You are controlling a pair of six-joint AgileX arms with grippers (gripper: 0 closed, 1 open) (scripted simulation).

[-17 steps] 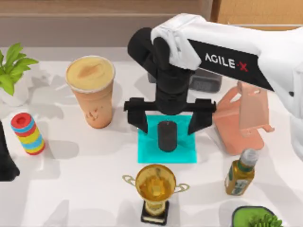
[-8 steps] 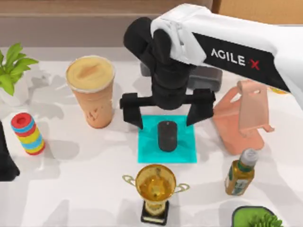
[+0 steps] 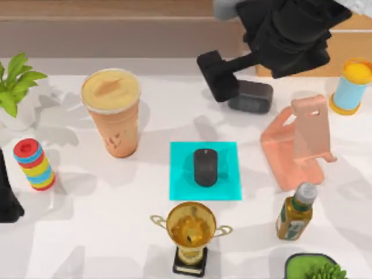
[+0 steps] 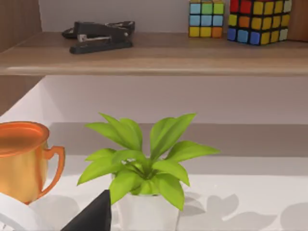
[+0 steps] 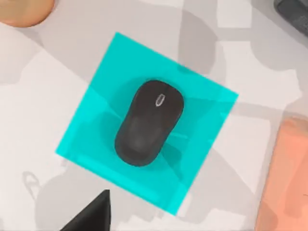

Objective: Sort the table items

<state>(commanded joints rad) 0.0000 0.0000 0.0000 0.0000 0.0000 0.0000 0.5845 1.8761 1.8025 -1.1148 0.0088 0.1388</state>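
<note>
Right tool withdrawn (rear edge); mouse uncovered.

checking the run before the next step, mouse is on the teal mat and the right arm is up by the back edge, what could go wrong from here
The right gripper hangs close to the dark speaker-like box; a swing might knock it. The tall drink cup looks top-heavy, so a poor grasp may tip it. The pink phone stand sits near the mouse on the teal mat, so a low pass could nudge either.

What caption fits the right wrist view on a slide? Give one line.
Black computer mouse resting centred on the turquoise mat, seen from the right arm's wrist camera above the white table.
</note>
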